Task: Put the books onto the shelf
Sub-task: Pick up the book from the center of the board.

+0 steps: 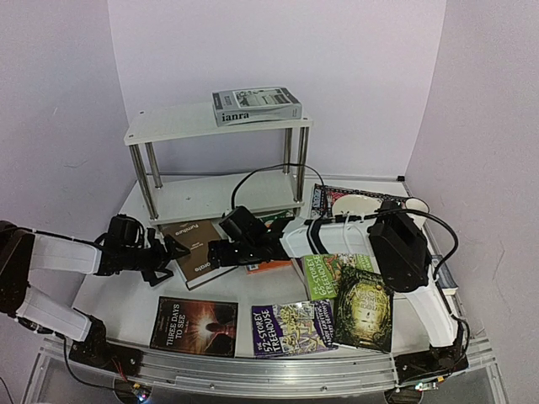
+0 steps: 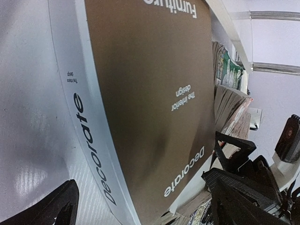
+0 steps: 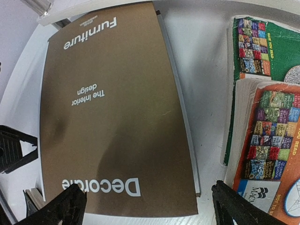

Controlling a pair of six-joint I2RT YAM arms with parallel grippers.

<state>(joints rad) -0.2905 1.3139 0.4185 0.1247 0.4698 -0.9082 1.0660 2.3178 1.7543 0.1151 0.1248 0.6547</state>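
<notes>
Lying brown book (image 1: pixel 198 248): you have a flat, matte-covered "Decorate" volume with a white spine, on the white table (image 1: pixel 118 295) left of centre.
Shelf (image 1: pixel 168 126): white two-tier boards on chrome tube legs, upper centre, with a grey "ianra" book (image 1: pixel 256 106) on top.
Left gripper (image 1: pixel 173 250): fingers spread wide, empty, at the brown book's left edge.
Right gripper (image 1: pixel 217 252): likewise spread, empty, at the right edge.

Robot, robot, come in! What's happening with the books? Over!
Left pincer, right pincer open, either side of brown Decorate book. Book lies flat, ungripped. Grey book already on shelf. Orange paperback close beside right pincer.
</notes>
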